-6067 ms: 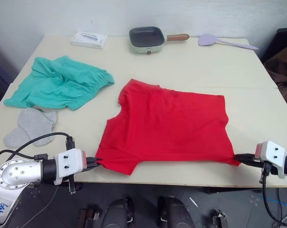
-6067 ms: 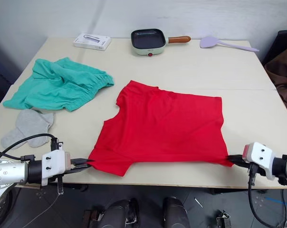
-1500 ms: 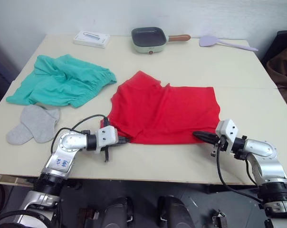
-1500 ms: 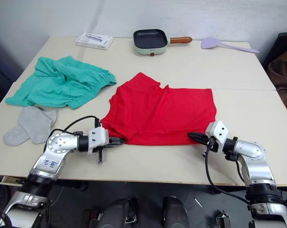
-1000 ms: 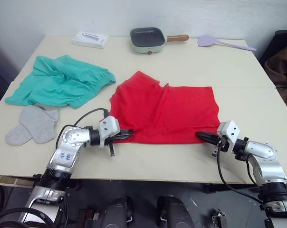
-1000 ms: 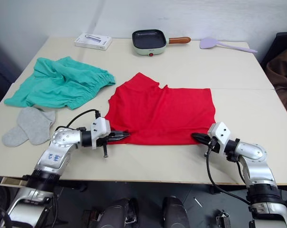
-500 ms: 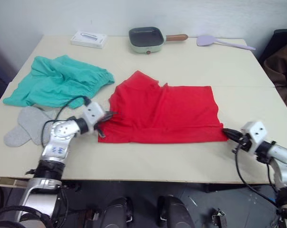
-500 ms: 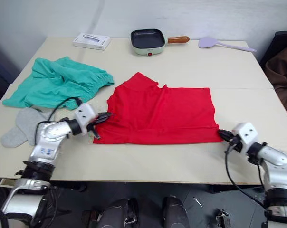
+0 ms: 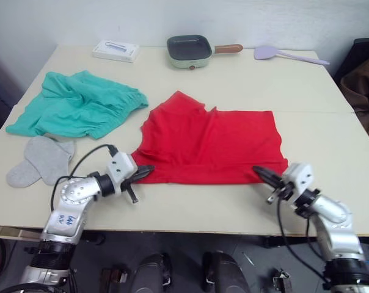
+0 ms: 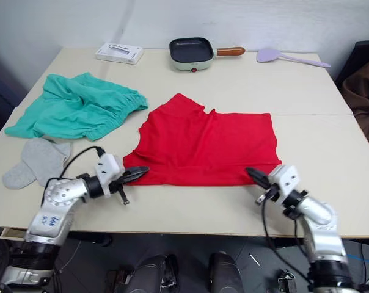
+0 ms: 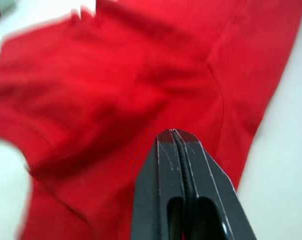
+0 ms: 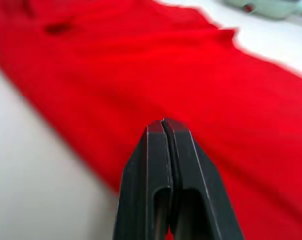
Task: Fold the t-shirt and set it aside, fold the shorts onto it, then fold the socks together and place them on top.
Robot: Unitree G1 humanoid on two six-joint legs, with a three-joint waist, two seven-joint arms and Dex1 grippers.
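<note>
Two grippers sit at the t-shirt's [image 9: 209,146] near hem, both with fingers pressed together and gripping nothing. The left gripper [image 9: 146,170] points at the hem's 9 o'clock corner; the right gripper [image 9: 259,173] lies at the 3 o'clock corner. From the t-shirt (folded at mid-table), the shorts [image 9: 74,110] lie crumpled toward 10 o'clock, with the socks [image 9: 41,160] just beside them, nearer the table's [image 9: 331,134] front edge.

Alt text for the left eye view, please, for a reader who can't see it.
A bright red cloth t-shirt lies folded on a beige table, the left gripper and right gripper at its near edge. Teal shorts and light-grey socks lie left.
</note>
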